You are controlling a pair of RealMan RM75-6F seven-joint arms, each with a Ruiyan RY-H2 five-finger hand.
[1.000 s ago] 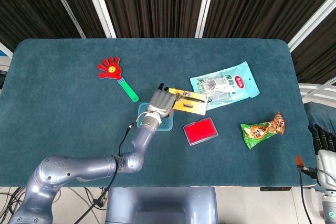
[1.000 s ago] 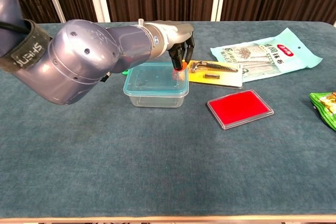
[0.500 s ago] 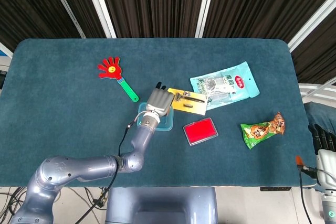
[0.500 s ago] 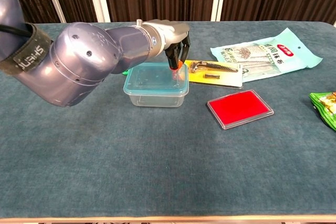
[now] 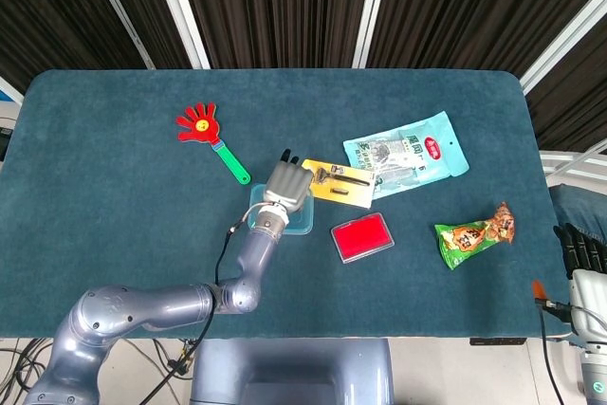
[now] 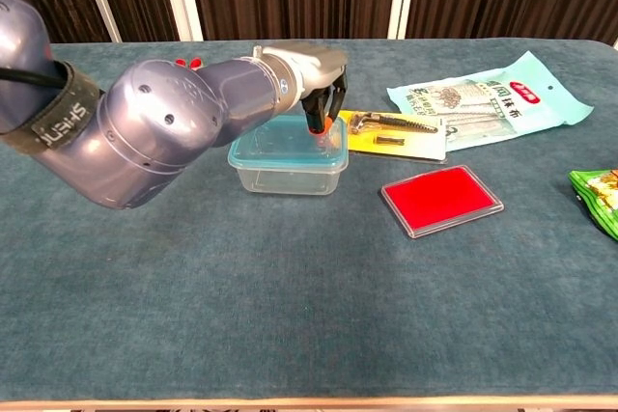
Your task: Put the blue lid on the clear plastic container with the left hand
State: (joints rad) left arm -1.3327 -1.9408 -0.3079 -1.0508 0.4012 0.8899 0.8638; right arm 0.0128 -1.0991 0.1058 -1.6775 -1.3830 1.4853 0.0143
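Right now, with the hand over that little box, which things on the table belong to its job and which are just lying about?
Part of the job:
- blue lid, already sitting on top
- clear plastic container
- left hand, fingers above the lid's far edge

Just lying about:
- hand-shaped clapper
- yellow tool card
- red flat case
- pale blue pouch
- green snack bag
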